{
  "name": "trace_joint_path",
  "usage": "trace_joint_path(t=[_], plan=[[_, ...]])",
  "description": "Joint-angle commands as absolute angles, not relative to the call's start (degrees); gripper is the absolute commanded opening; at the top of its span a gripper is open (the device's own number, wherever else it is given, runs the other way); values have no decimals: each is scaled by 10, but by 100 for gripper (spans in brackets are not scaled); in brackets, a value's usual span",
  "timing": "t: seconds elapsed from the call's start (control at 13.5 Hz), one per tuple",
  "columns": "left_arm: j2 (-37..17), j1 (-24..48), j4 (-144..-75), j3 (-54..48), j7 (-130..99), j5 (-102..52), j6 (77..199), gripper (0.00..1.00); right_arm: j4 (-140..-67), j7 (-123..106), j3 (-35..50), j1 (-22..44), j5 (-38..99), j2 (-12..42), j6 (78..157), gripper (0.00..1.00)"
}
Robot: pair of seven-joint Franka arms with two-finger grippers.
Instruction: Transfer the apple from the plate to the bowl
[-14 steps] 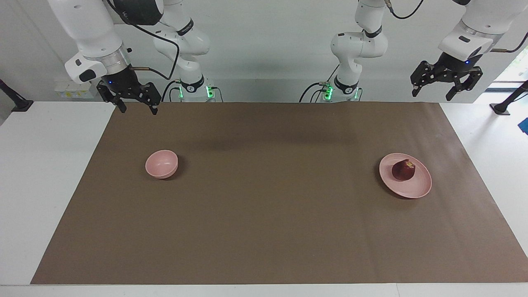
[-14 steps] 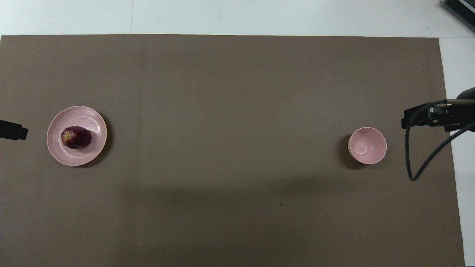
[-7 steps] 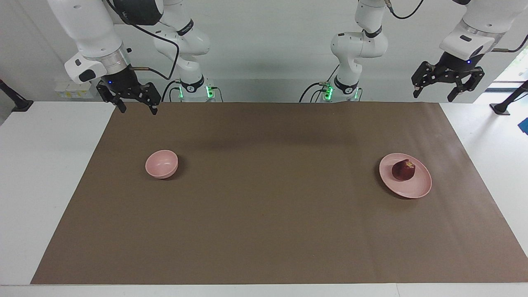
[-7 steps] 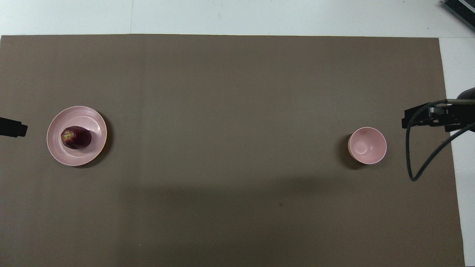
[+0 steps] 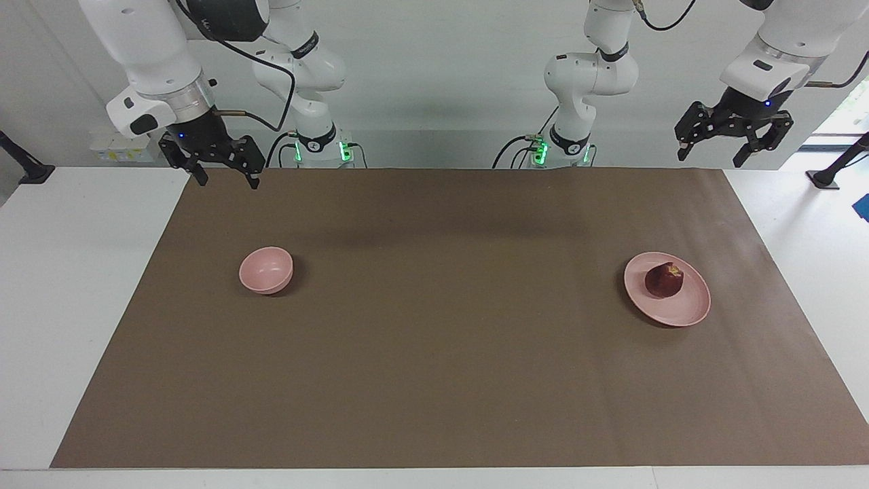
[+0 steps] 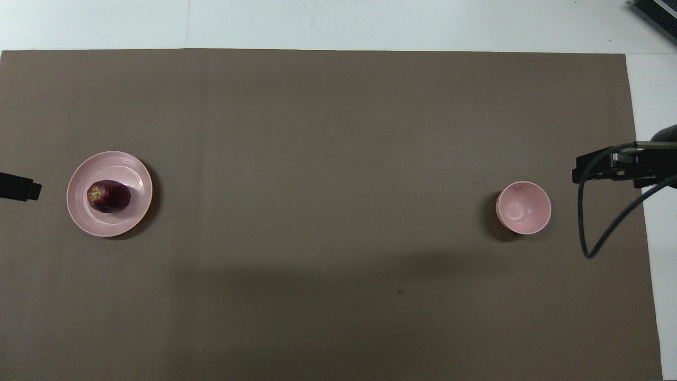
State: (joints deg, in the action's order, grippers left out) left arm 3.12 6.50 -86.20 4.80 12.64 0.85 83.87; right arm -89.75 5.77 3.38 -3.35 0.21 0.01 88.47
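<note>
We are starting the pickup: the apple (image 5: 664, 280) is sitting on the plate (image 5: 686, 312), well apart from the bowl (image 5: 265, 270). Left gripper (image 5: 732, 142) and right gripper (image 5: 222, 169) are hanging raised, jaws spread, empty. Next, we judge, left descends onto the apple.

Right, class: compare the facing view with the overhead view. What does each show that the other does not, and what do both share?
Only the facing view shows much of both arms, with their bases and green lights, and both grippers raised and open: the left gripper over the table edge at the plate's end, the right gripper over the mat's edge at the bowl's end. Only the overhead view looks straight down into the bowl, which holds nothing. Both show the apple lying on the plate, the bowl apart at the right arm's end, and the brown mat.
</note>
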Motion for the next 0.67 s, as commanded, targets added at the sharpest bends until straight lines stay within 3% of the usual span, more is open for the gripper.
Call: trace_joint_path(t=[0.0,0.59], plan=[[50,66,-899,48,130,15,858,100,-908,41,36,-39,16,-11,889,100],[59,24,-1097,50,134,15,1069,100,-908,40,36,-40,16,-11,882,100]])
